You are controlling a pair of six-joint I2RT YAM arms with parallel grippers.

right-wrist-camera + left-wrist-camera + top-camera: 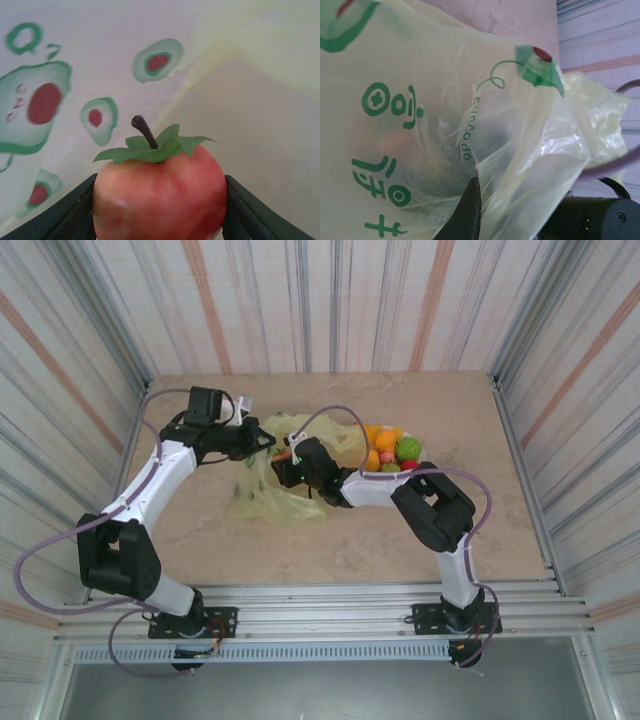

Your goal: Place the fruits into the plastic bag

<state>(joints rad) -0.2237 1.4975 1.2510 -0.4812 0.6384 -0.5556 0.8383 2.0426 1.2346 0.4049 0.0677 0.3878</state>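
Our left gripper (258,443) is pinched shut on the bag (270,498), left of centre, our right gripper (160,220) clamps a red fruit (160,185) at its mouth, and if the film sags we could drop it onto the surface (400,540).

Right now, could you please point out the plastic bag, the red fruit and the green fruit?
plastic bag (268,502), top external view, on its lower crinkled part.
red fruit (160,195), right wrist view, on the middle of its skin.
green fruit (407,449), top external view, on its top.
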